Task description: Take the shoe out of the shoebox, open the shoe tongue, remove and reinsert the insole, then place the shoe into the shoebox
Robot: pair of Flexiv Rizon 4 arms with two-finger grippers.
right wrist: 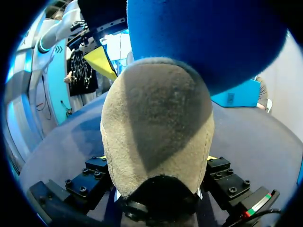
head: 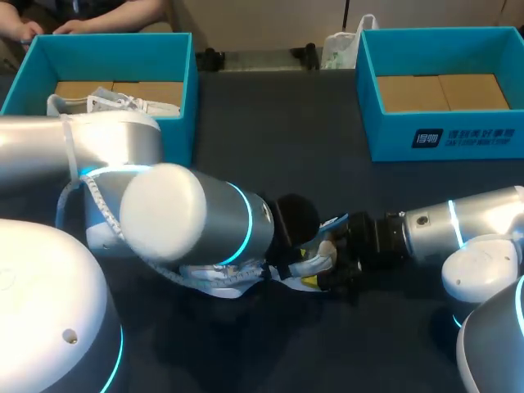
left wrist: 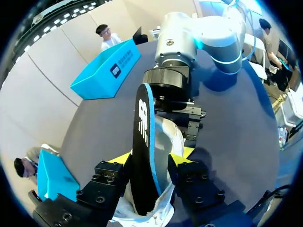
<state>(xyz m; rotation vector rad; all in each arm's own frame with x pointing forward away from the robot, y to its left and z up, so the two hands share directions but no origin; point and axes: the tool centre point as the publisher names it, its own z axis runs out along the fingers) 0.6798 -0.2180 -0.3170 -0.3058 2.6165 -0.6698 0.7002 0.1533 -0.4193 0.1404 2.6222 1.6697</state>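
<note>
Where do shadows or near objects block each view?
Head view: the left arm hides most of the shoe. Left wrist view: the upright insole partly screens the shoe. Right wrist view: the shoe's beige end fills it, partly in shadow.

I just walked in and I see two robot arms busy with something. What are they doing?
Both arms are working on a white shoe out on the table. The right gripper holds its tan heel between its fingers, while the left gripper is at the black insole, which sticks up out of the shoe. One blue shoebox is empty; the other shoebox holds another shoe.
</note>
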